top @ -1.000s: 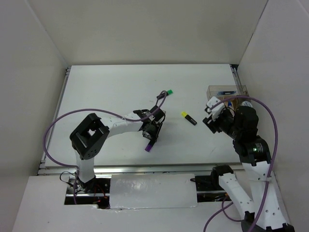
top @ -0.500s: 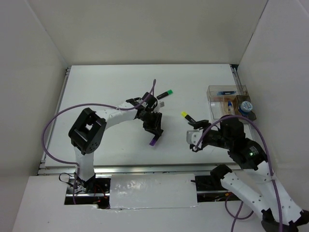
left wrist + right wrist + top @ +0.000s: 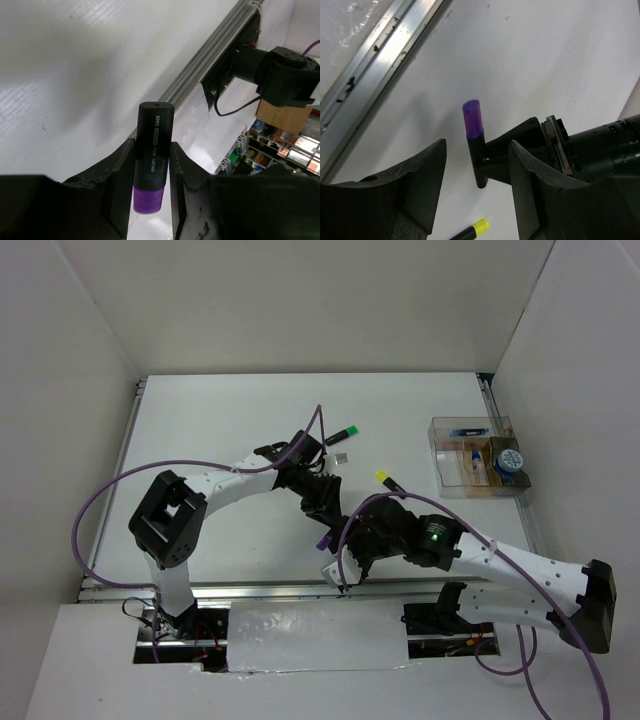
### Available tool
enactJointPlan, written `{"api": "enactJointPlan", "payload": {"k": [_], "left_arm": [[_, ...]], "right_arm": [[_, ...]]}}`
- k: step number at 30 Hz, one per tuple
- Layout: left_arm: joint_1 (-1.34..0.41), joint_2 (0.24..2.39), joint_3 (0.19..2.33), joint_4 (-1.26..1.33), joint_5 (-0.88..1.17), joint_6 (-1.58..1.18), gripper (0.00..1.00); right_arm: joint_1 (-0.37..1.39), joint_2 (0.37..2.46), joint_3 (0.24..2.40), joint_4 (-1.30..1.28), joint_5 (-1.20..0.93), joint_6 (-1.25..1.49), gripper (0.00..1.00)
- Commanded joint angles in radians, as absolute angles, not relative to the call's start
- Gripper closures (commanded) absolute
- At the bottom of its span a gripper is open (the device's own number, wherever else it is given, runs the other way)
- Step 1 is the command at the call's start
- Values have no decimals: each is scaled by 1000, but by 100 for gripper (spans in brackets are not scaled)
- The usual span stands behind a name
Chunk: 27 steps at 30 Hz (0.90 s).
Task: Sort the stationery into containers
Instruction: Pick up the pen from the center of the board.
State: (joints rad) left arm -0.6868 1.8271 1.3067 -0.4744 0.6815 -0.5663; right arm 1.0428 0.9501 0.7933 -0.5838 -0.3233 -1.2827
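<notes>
Firmly, left tool (image 3: 151, 152) grips purple highlighter (image 3: 154, 131), long axis seemingly near-far, purple end nearward; right tool (image 3: 477, 149) spread, empty.

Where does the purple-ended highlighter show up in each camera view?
Top external: purple highlighter just below centre, where the two arms meet.
Left wrist: lower centre, clamped in the left gripper, purple end down.
Right wrist: centre, purple end up.
Shared landmark: the metal rail, close by in all three.
</notes>
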Motion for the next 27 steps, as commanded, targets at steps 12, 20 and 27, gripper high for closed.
{"api": "enactJointPlan", "payload": {"k": [12, 20, 27], "left_arm": [[-686, 1781, 1341, -499, 772, -601, 100], [-683, 1764, 1327, -485, 793, -614, 100], [-678, 1730, 1283, -436, 854, -630, 97]], "right_arm": [[970, 1144, 796, -462, -268, -1396, 45], [930, 1203, 788, -446, -252, -1451, 54], [911, 1210, 779, -385, -236, -1462, 81]]}}
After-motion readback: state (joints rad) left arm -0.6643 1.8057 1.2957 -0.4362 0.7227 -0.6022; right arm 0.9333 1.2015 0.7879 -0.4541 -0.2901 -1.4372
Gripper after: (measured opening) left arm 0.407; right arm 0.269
